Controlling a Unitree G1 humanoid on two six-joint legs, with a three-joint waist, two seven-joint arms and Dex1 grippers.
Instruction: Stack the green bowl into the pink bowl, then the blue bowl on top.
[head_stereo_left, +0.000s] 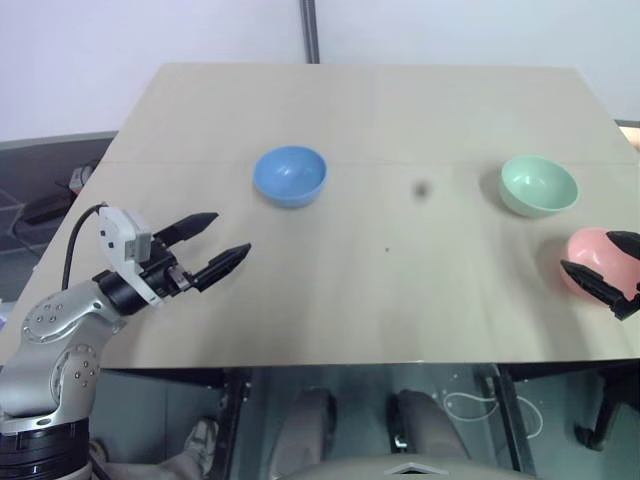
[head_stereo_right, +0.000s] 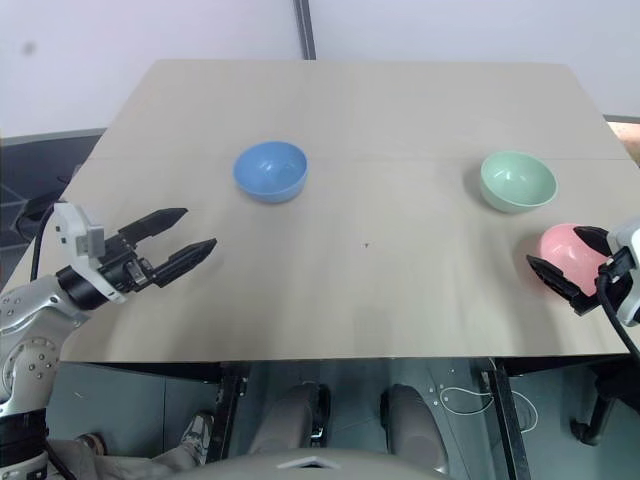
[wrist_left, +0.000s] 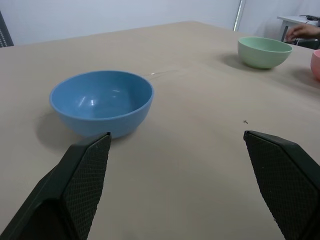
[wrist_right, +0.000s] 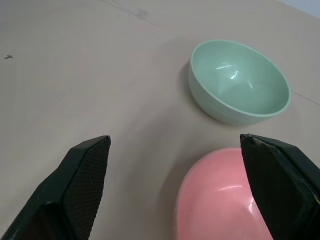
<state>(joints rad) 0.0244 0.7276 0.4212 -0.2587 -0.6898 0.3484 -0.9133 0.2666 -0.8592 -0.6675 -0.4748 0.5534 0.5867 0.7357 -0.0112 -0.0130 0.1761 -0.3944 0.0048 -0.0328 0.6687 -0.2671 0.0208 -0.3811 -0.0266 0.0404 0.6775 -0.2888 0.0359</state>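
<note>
- Light wooden table (head_stereo_left: 380, 300), three bowls apart, unstacked.
- Blue bowl (head_stereo_left: 290, 176) left of centre; green bowl (head_stereo_left: 538, 185) far right; pink bowl (head_stereo_right: 568, 252) just nearer, at right edge.
- Left gripper (head_stereo_left: 212, 243) released, empty, near blue bowl.
- Right gripper (head_stereo_right: 570, 262) released, straddling pink bowl.

Head eyes overlook table (head_stereo_left: 400, 300); wrist cameras skim it.
</note>
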